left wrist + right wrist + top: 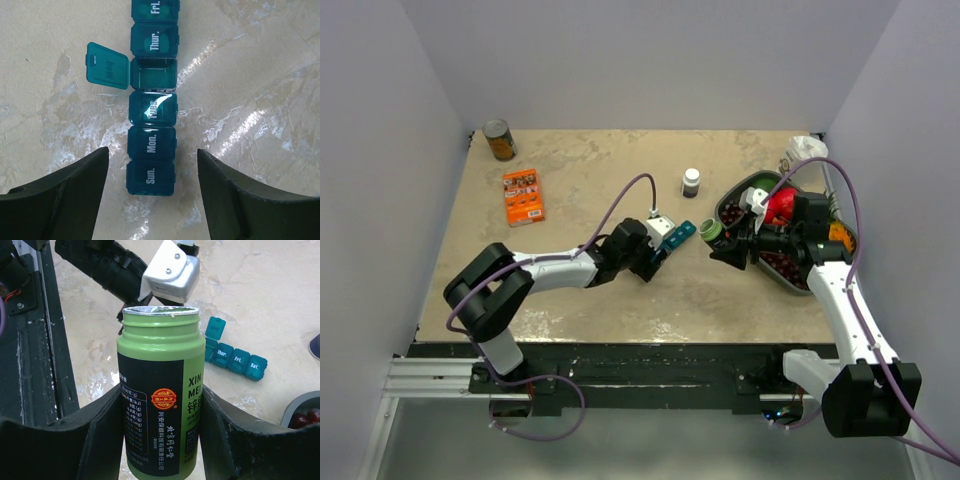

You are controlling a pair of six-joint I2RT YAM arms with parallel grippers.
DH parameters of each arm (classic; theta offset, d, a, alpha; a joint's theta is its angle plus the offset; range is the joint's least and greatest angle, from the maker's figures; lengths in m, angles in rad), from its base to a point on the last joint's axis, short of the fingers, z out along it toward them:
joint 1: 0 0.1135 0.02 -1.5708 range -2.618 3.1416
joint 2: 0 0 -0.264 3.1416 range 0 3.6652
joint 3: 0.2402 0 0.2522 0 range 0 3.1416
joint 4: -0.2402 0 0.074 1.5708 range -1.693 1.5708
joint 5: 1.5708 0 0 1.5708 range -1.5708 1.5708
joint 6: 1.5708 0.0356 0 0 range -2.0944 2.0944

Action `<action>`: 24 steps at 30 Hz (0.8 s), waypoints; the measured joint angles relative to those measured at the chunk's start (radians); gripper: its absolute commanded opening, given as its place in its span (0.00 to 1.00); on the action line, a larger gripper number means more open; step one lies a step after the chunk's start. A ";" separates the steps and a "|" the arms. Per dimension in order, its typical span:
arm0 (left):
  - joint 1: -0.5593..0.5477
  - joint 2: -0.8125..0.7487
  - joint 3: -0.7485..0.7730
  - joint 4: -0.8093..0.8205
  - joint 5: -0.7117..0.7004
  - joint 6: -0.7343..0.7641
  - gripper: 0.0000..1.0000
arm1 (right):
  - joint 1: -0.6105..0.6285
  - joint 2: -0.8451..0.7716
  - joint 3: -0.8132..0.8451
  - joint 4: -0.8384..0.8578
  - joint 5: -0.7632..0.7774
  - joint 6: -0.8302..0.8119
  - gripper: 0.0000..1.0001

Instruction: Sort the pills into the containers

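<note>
We see the slim teal-blue plastic strip of small square lidded containers (676, 237) lying near the middle of the beige marbled tabletop (570, 165), a little toward its right edge. In the left wrist view the strip runs straight away from the camera. Sun., Mon. and Tues. are closed, then the Wednesday lid (107, 65) is flipped out to the side with its compartment (153, 75) open, and Thur. and Fri. beyond are closed. The left gripper (151, 151) hovers over the Sun. end with its dark fingers (75, 190) spread, one on either side of the strip and clear of it — released, grasping nothing.

The right gripper (160, 405) is clenched on a tall green plastic bottle with a black label (160, 390), whose mouth is ringed with a silvery foil edge. From above, this bottle sits just beside the strip's far end, between it and the grey oval tray of red and orange fruit (735, 192) at the right edge.

A brown tin can (500, 139) stands in the far left corner, with an orange printed carton (523, 195) nearer us along the left side — and a small dark bottle with a white cap (691, 181) stands toward the far edge, apart from the strip
</note>
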 measured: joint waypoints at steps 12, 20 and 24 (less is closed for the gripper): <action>-0.013 0.086 0.050 -0.063 -0.029 0.031 0.43 | -0.006 0.001 0.000 0.005 -0.008 0.003 0.00; -0.014 0.081 0.053 -0.092 -0.027 0.049 0.25 | -0.006 0.001 0.000 0.005 -0.025 0.007 0.00; -0.014 0.037 0.028 -0.146 -0.031 0.049 0.22 | -0.006 0.001 0.000 0.005 -0.026 0.007 0.00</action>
